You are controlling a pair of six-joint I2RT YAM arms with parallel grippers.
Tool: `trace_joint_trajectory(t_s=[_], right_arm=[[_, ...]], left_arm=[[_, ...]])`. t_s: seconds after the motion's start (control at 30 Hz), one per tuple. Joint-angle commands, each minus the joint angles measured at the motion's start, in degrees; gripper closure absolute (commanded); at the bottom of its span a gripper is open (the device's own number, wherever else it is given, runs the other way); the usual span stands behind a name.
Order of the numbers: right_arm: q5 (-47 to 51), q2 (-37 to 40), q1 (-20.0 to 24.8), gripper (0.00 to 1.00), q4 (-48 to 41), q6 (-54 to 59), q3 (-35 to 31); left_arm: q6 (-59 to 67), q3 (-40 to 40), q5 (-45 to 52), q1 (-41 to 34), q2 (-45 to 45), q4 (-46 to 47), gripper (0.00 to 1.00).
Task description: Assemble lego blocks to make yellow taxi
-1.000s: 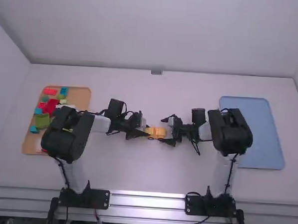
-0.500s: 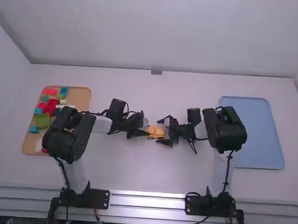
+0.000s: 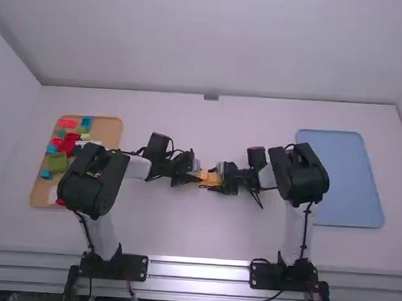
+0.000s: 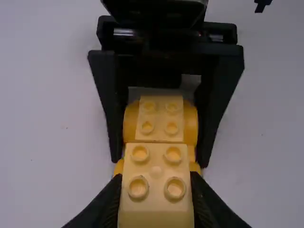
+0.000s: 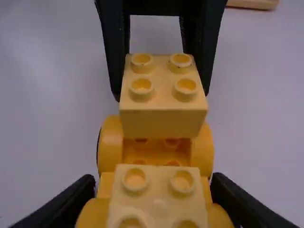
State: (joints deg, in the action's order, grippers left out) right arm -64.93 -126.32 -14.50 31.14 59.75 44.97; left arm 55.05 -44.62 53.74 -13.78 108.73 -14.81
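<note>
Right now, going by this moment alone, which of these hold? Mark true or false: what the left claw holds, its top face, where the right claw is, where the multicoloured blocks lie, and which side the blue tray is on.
1. The left claw holds a yellow lego block. True.
2. That block's top is smooth. False: it has raised round studs.
3. The right claw is over the blue tray. False: its fingers are on either side of the yellow car body.
4. The multicoloured lego blocks lie on the blue tray. False: they lie on the tan tray.
5. The blue tray is on the right arm's side. True.
</note>
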Motion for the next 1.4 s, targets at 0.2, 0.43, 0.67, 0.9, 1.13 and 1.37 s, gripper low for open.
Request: trace_joint_trajectory(t_s=[0.2, 0.43, 0.67, 0.9, 1.13, 1.37], right_arm=[[1.90, -0.94, -0.22, 0.51, -0.31, 0.26, -0.39], [1.81, -0.94, -0.68, 0.52, -0.24, 0.76, -1.55], [1.97, -0.94, -0.94, 0.52, -0.48, 0.72, -2.69], [1.99, -0.94, -1.27, 0.50, -0.02, 0.74, -2.54], [1.99, -0.94, -1.27, 0.49, 0.15, 0.72, -2.58], [2.01, -0.94, -1.55, 0.48, 0.15, 0.55, -2.56]], left_arm=[[-0.17, -0.85, 4.15, -0.11, 1.88, -0.52, 0.95], [-0.20, -0.85, 4.37, -0.17, 1.88, -0.04, 0.95], [-0.17, -0.85, 4.04, -1.33, 1.88, 1.27, 0.94], [-0.22, -0.85, 4.31, -1.68, 1.86, 2.32, 0.93], [-0.17, -0.83, 2.25, -1.88, 1.88, 4.46, 0.93], [-0.44, -0.83, 0.13, -2.38, 1.86, 2.60, 0.92]])
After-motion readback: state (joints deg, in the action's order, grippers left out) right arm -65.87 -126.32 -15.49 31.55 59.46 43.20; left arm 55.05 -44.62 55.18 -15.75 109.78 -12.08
